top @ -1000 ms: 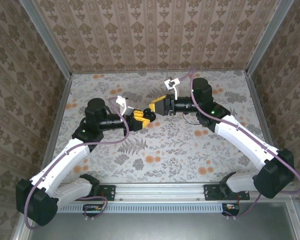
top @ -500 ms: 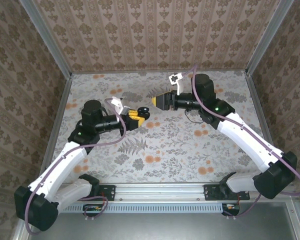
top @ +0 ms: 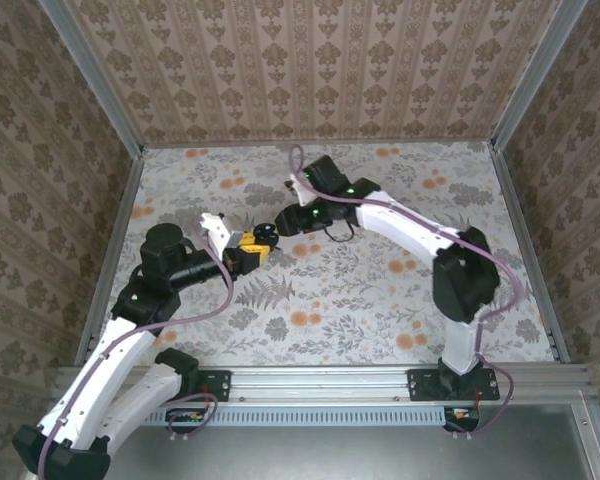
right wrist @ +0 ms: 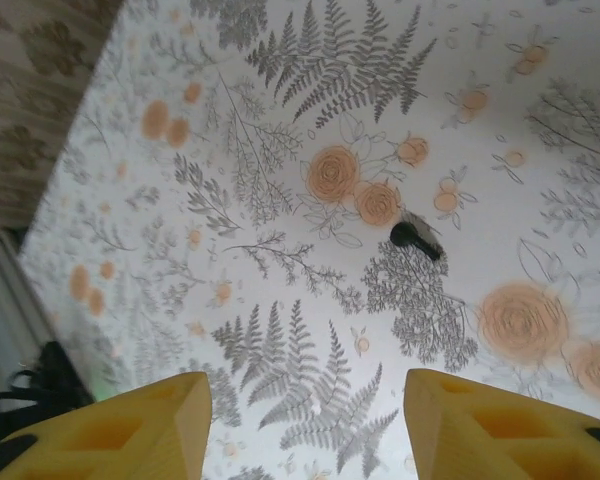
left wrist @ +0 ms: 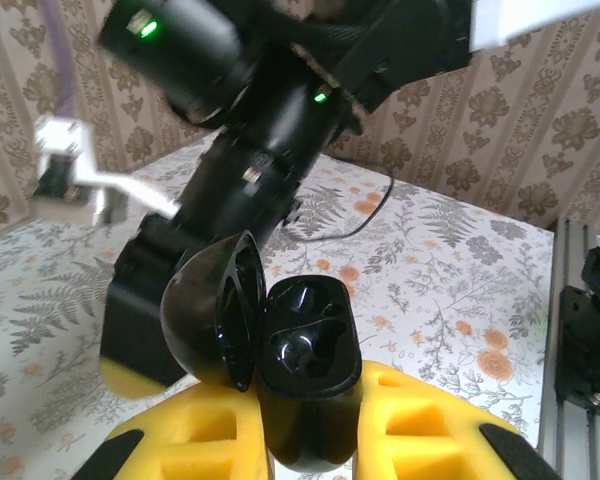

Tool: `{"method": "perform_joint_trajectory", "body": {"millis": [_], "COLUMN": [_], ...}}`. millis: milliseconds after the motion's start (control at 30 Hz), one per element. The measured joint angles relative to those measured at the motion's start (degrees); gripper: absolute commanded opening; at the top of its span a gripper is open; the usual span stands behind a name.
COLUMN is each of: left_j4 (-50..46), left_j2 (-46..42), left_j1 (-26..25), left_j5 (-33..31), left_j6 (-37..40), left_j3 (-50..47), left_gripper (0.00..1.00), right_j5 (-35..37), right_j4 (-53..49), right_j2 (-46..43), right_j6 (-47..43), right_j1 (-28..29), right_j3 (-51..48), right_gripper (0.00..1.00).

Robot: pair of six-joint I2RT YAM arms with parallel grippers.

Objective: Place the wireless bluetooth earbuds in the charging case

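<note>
Clamping the charging case [left wrist: 306, 365] upright with its lid [left wrist: 212, 318] swung back, the left gripper [left wrist: 305, 445] presents the wells for loading. Meanwhile the right gripper [right wrist: 298, 425] hangs spread and empty above one earbud [right wrist: 415, 238] lying on the table [right wrist: 280, 150] — bare surface all round it, so a straight descent looks unobstructed.
</note>
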Motion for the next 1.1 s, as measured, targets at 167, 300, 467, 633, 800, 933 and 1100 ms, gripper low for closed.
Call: {"method": "perform_joint_trajectory", "body": {"millis": [167, 300, 467, 633, 800, 933, 1100], "left_j4": [-2.7, -4.0, -5.6, -6.5, -6.6, -6.6, -6.6], "left_j2": [-3.4, -6.3, -9.1, -9.6, -9.5, -9.5, -9.5], "left_j1": [1.8, 1.9, 1.9, 1.9, 1.9, 1.9, 1.9], "left_j5": [-2.4, -3.6, -4.6, -5.2, -5.5, -5.6, -5.6], "left_j6": [0.7, 0.9, 0.8, 0.8, 0.9, 0.8, 0.8], "left_j3": [-0.2, -0.9, -1.5, -1.6, -1.8, -2.1, -2.6], "left_gripper": [0.0, 0.0, 0.0, 0.0, 0.0, 0.0, 0.0], "right_j5": [4.8, 11.2, 17.1, 20.0, 20.1, 20.1, 20.1], "right_j4": [-5.4, -9.8, -14.7, -18.2, -19.9, -20.9, -21.4], "right_j2": [9.9, 18.2, 25.9, 29.7, 32.2, 33.1, 35.3], "right_j6": [-5.1, -10.1, -16.0, -20.3, -22.4, -23.2, -23.7], "right_j1": [2.5, 4.1, 6.6, 8.5, 8.9, 8.8, 8.8], "right_j3": [10.7, 20.4, 28.3, 32.5, 36.2, 36.7, 36.8], "right_gripper": [0.43, 0.42, 0.46, 0.48, 0.5, 0.51, 0.49]}}
